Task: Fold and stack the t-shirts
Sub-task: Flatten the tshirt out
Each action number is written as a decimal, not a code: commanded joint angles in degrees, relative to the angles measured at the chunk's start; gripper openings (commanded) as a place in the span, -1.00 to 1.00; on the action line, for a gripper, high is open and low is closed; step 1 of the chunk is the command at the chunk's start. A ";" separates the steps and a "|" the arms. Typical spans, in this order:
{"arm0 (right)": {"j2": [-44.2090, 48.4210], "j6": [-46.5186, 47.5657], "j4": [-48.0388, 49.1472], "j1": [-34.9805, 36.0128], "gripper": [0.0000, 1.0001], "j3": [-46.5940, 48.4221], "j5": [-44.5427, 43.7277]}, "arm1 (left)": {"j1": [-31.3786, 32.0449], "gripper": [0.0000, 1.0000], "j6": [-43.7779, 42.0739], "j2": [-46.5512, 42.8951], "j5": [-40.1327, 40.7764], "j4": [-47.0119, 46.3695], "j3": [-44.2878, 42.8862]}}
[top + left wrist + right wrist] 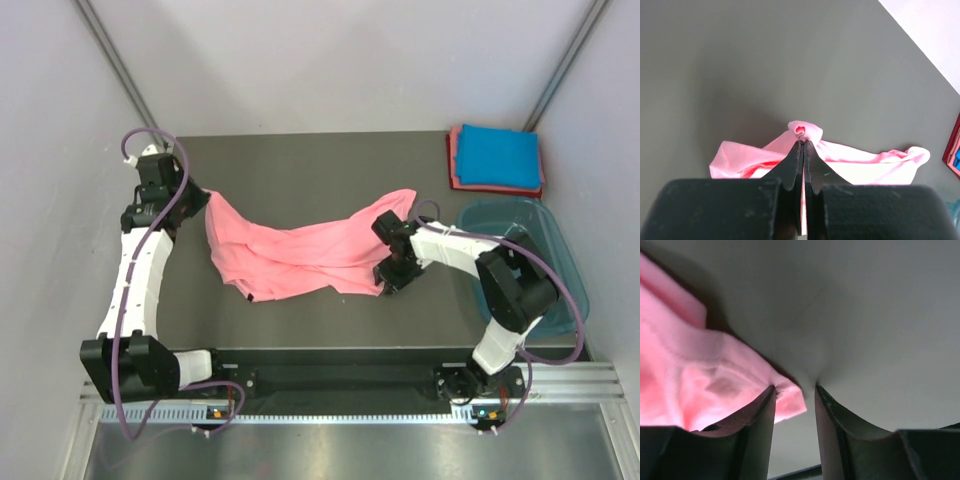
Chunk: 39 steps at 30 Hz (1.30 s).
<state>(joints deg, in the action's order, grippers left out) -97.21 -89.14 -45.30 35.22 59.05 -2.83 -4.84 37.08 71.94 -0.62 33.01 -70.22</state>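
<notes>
A salmon-pink t-shirt (290,255) lies rumpled and stretched across the dark table. My left gripper (205,200) is shut on its far left corner; in the left wrist view a small pinch of the t-shirt (865,162) bulges past the closed tips of that gripper (803,142). My right gripper (385,285) sits low at the shirt's near right corner. In the right wrist view this gripper (795,389) is open, and a corner of the pink cloth (700,370) lies in the gap against one finger. A folded bright blue t-shirt (497,157) rests on a folded reddish-pink one (455,170) at the back right.
A translucent teal tub (560,260) stands at the right edge, just behind my right arm. Grey walls close the table in on the left, back and right. The stack's red edge (952,150) shows at the right of the left wrist view.
</notes>
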 commanded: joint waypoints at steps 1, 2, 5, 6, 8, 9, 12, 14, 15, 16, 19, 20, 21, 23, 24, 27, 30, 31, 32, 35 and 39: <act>-2.37 -2.17 0.22 1.51 -0.26 2.82 -0.85 | -0.17 -1.00 -1.13 -2.68 0.10 -2.34 -1.50; -2.81 -2.26 -0.40 1.78 -0.26 3.70 -1.56 | -0.08 -1.00 -0.96 -2.77 -0.08 -2.52 -1.33; -2.38 -2.70 -0.67 1.43 -0.27 2.49 -2.97 | -0.08 -1.00 -0.34 -3.21 -1.39 -3.04 -0.27; -0.72 -3.05 -0.67 1.51 -0.28 1.78 -3.23 | -0.08 -1.00 -0.26 -3.30 -1.49 -2.96 0.16; 1.31 -4.62 -0.41 1.69 -0.28 -0.59 -4.29 | -0.08 -1.00 -0.25 -3.74 -1.66 -2.87 0.34; 3.32 -5.16 -0.49 1.78 -0.28 -1.30 -4.55 | -0.08 -1.00 -0.17 -3.91 -1.66 -2.96 0.43; 6.14 -7.09 -1.71 1.69 -0.28 -2.44 -4.90 | -0.08 -1.00 0.10 -4.18 -1.93 -3.04 0.43; 7.03 -9.02 -2.51 1.69 -0.27 -2.53 -4.90 | -0.08 -1.00 0.19 -4.09 -2.01 -3.04 0.43; 7.55 -9.64 -2.60 1.69 -0.26 -2.71 -3.86 | -0.08 -1.00 0.10 -4.18 -1.93 -3.04 0.43; 7.82 -10.34 -2.51 1.69 -0.27 -2.97 -3.33 | -0.08 -1.00 0.10 -4.09 -2.01 -3.04 0.43; 8.09 -13.50 -2.60 1.87 -0.27 -2.01 -2.09 | -0.08 -1.00 0.54 -4.53 -2.28 -3.13 0.52; 7.65 -14.47 -2.86 1.95 -0.26 -1.66 -1.92 | -0.08 -1.00 0.71 -4.53 -2.45 -3.39 0.61; 7.47 -15.26 -3.04 1.96 -0.26 -1.39 -1.31 | -0.08 -1.00 0.80 -4.44 -2.54 -3.48 0.52; 7.12 -17.72 -2.86 1.96 -0.26 -0.34 -0.69 | -0.08 -1.00 0.98 -4.53 -3.06 -3.66 0.69; 6.51 -18.43 -2.87 1.96 -0.25 0.10 -0.25 | -0.08 -1.00 1.32 -4.53 -3.24 -4.01 0.87; 4.93 -20.45 -2.78 2.22 -0.26 2.47 1.16 | -0.08 -1.00 1.50 -4.35 -4.21 -4.53 1.48; 3.17 -23.09 -3.57 3.53 -0.26 5.20 -0.15 | -0.08 -1.00 1.59 -4.53 -4.48 -4.98 1.92; 2.64 -24.05 -3.22 4.15 -0.26 5.98 -0.51 | -0.08 -1.00 1.50 -4.70 -4.56 -4.98 1.92; 1.59 -24.58 -3.30 4.33 -0.26 6.25 -0.60 | -0.08 -1.00 1.50 -4.71 -4.56 -5.15 2.10; 0.01 -25.55 -2.25 4.68 -0.26 5.91 -0.34 | -0.08 -1.00 1.15 -4.97 -4.30 -5.24 2.01; -0.26 -26.61 -1.29 4.94 -0.29 3.98 0.11 | -0.08 -1.00 0.98 -5.32 -4.30 -5.24 1.84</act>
<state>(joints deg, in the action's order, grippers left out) -97.45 -112.60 -47.07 39.27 63.55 -2.76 -4.84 38.04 68.97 -4.29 31.46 -68.20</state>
